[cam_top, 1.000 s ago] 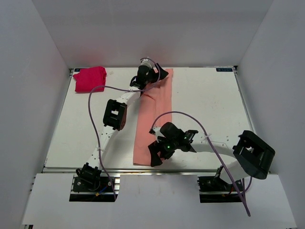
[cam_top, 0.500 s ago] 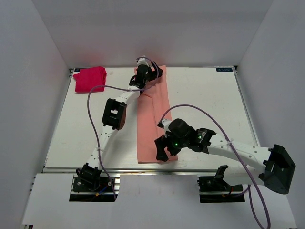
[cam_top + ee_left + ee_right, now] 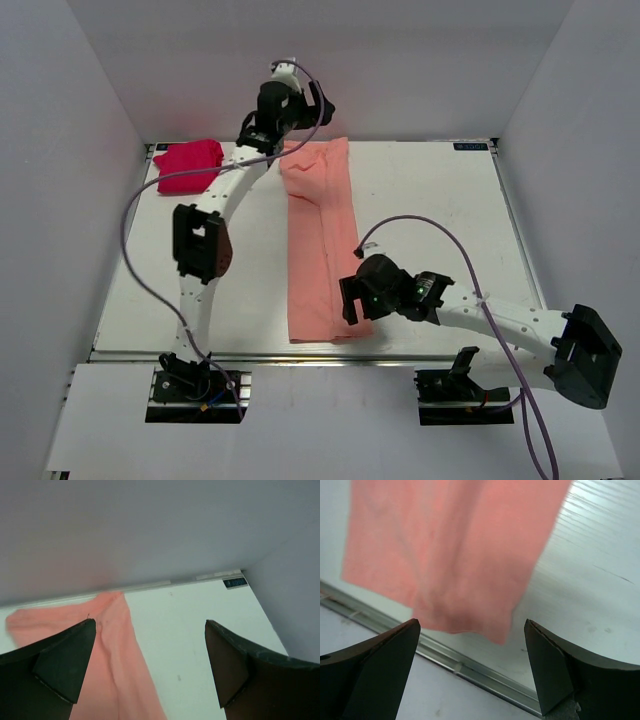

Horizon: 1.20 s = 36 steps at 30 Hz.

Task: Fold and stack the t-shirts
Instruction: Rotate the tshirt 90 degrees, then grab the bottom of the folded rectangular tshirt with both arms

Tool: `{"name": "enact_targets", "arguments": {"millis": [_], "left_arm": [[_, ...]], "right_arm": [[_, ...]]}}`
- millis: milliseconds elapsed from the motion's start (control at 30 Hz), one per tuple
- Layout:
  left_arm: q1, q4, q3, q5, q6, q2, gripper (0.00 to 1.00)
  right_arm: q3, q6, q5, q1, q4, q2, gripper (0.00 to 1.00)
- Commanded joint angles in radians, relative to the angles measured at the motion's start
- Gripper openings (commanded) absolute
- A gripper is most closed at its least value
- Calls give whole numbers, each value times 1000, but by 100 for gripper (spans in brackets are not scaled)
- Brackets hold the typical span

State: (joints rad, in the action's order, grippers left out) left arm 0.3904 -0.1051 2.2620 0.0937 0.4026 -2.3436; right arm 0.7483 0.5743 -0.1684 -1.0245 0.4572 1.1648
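Where the table (image 3: 440, 220) reaches its far left corner, the magenta-red tee (image 3: 187, 166) lies as a small folded bundle. To its right, the left gripper (image 3: 149, 625) hangs above the far edge, fingers spread with nothing between them. The salmon tee (image 3: 320, 240) lies as a long narrow strip from the far edge to the near edge, apart from the bundle. Over the strip's near right corner hovers the right gripper (image 3: 472, 625), likewise spread wide and holding nothing.
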Motion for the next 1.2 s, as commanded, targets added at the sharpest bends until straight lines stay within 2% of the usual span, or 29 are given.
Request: {"name": "enact_targets", "arguments": {"millis": [0, 33, 67, 133, 167, 233, 267, 367, 500, 600, 733, 833, 967, 1067, 1167], "left_arm": [[-1, -204, -250, 61, -71, 314, 100], [-1, -205, -341, 83, -82, 375, 100], [11, -205, -528, 109, -82, 433, 100], [36, -168, -718, 109, -56, 610, 100], [36, -159, -895, 109, -45, 669, 100], [74, -131, -1065, 38, 40, 784, 100], [85, -114, -1211, 47, 50, 891, 100], [139, -132, -1401, 78, 84, 1019, 100], [228, -271, -1528, 104, 146, 1161, 100], [294, -329, -1637, 104, 202, 1237, 100], [347, -397, -1713, 119, 223, 1279, 100], [383, -357, -1756, 185, 249, 1291, 100], [421, -326, -1799, 167, 269, 1276, 100], [450, -248, -1823, 189, 278, 1229, 93], [478, -248, -1811, 152, 288, 1190, 81]], "right_arm": [[-26, 117, -123, 14, 34, 9, 90], [-32, 128, -129, 18, 35, 7, 90], [-38, 139, -146, 29, 34, 4, 90], [-67, 157, -149, 43, 23, -4, 90], [-75, 154, -140, 55, 5, -4, 90], [-89, 142, -122, 63, -5, 2, 90], [-93, 141, -96, 76, -5, 10, 90], [-113, 110, -24, 95, -8, 7, 90], [-145, 29, 157, 90, -67, 3, 90], [-173, 18, 230, 90, -98, 21, 90], [-197, 32, 247, 90, -114, 30, 90], [-214, 50, 242, 90, -146, 18, 90], [-228, 75, 210, 93, -164, 3, 90], [-231, 84, 214, 92, -183, -4, 90], [-242, 93, 221, 92, -183, 3, 88]]}}
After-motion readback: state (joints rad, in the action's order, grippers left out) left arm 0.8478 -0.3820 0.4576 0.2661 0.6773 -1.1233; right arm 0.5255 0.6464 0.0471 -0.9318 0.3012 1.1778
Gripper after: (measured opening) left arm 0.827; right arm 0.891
